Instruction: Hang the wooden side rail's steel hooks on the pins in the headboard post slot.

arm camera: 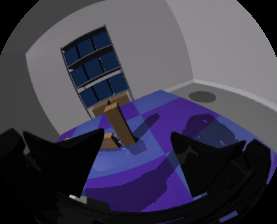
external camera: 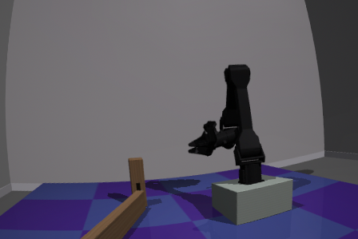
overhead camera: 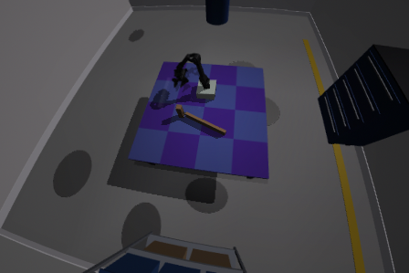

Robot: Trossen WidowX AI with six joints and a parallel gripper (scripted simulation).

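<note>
The wooden headboard post point(overhead camera: 180, 111) point(external camera: 136, 170) point(arm camera: 120, 125) stands upright on the table, with a dark slot opening low on its face in the exterior view. The wooden side rail point(overhead camera: 205, 122) point(external camera: 120, 216) point(arm camera: 109, 141) stretches away from the post, one end close beside it. The hooks and pins are too small or hidden, so I cannot tell whether they touch. My gripper point(overhead camera: 174, 85) point(external camera: 189, 148) point(arm camera: 138, 134) is open and empty, raised above the table and well apart from post and rail. The post shows beyond the gap between the fingers in the wrist view.
The arm stands on a pale block point(overhead camera: 206, 96) point(external camera: 261, 206) on the checkered table point(overhead camera: 248, 158) point(external camera: 52, 224). A dark blue bin point(overhead camera: 217, 5), a dark cabinet point(overhead camera: 361, 103) and a shelf rack point(arm camera: 91, 67) stand off the table.
</note>
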